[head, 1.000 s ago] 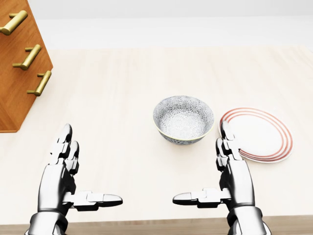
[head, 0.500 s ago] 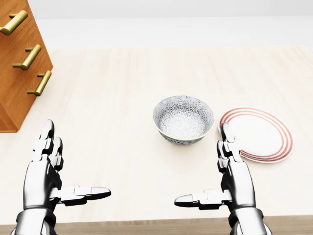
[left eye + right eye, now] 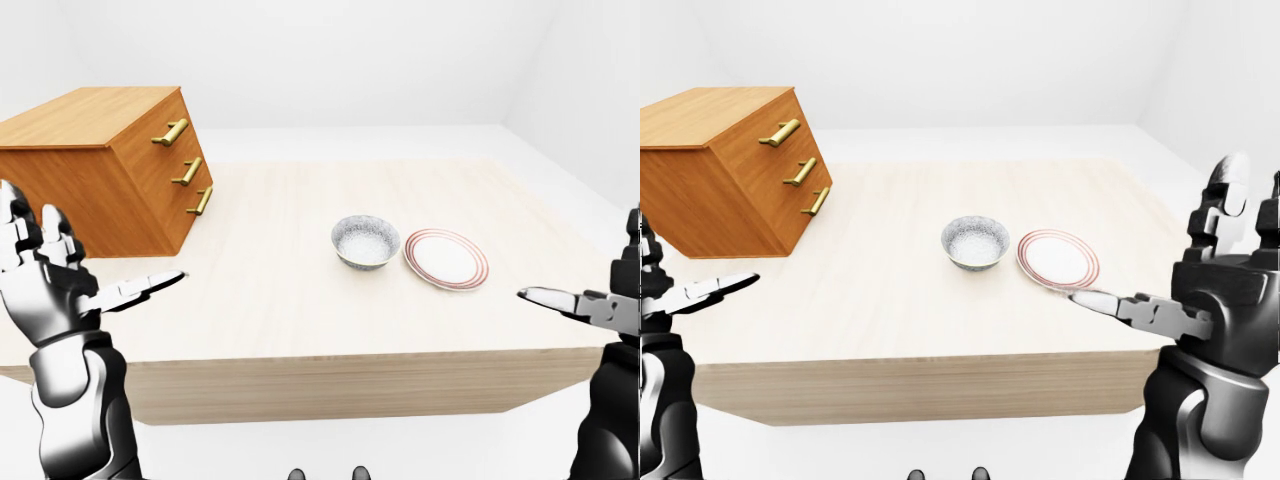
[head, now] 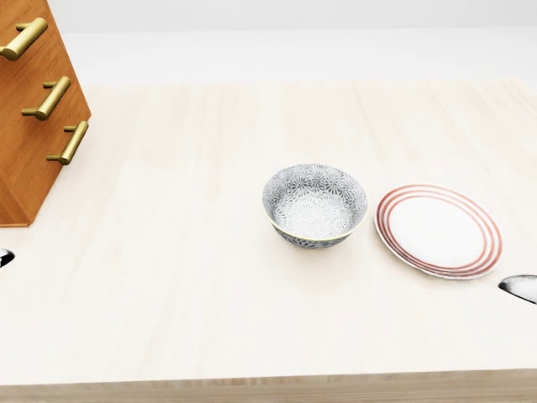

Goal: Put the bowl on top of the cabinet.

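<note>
A grey patterned bowl [image 4: 315, 204] stands upright on the pale wooden table [image 4: 185, 252], near the middle of the head view. The wooden cabinet [image 3: 95, 165] with three brass handles stands at the table's left end, its flat top bare. My left hand [image 3: 70, 275] is held open at the left edge of the left-eye view, well left of the bowl and below the cabinet. My right hand [image 3: 1205, 275] is open at the right edge of the right-eye view, right of the plate. Neither hand touches anything.
A white plate with red rings [image 4: 438, 231] lies just right of the bowl, almost touching it. The table's near edge [image 3: 330, 365] runs along the bottom of the eye views. White floor and walls surround the table.
Both hands have swung outward to the sides and nearly left the head view; only small tips show at its left and right edges. Bowl, plate and cabinet have not moved.
</note>
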{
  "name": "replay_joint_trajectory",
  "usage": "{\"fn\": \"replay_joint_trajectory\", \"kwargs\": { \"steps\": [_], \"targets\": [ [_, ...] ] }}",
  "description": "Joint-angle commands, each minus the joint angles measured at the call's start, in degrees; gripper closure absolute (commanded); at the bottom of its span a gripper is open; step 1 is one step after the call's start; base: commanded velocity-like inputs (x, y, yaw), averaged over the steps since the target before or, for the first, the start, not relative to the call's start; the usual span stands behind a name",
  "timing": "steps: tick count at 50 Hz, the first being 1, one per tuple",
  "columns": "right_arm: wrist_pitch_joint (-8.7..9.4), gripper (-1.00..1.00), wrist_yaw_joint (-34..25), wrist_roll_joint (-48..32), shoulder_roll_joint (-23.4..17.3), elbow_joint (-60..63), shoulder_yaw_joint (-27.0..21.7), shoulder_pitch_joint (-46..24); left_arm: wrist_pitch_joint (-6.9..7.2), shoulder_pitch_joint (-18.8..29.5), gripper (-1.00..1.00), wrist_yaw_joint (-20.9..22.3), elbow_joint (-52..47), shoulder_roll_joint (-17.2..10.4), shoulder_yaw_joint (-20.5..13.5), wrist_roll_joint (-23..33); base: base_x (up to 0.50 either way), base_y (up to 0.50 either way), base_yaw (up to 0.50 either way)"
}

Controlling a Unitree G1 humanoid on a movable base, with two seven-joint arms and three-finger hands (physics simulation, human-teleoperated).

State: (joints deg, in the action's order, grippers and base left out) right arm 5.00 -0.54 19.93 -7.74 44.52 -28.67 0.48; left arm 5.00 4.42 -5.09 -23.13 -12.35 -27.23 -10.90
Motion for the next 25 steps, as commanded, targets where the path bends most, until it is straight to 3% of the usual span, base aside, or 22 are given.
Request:
{"fn": "replay_joint_trajectory", "kwargs": {
  "steps": [1, 16, 25],
  "targets": [
    [0.0, -1.0, 1.87, 9.08, -3.09, 8.27, -10.42, -0.12, 0.0, 0.71, -1.0, -2.85, -3.44, -2.7, -6.34, -4.69, 0.0, 0.0, 0.0],
    [0.0, -1.0, 2.62, 9.65, -3.18, 8.05, -10.0, 0.25, 0.0, 0.79, -1.0, -3.75, -1.29, -3.09, -5.73, -4.88, 0.0, 0.0, 0.0],
    [0.0, -1.0, 2.4, 9.24, -2.92, 8.34, -9.45, 0.45, 0.0, 0.84, -1.0, -4.03, -1.35, -3.24, -5.85, -5.2, 0.41, 0.0, 0.0]
  ]
}}
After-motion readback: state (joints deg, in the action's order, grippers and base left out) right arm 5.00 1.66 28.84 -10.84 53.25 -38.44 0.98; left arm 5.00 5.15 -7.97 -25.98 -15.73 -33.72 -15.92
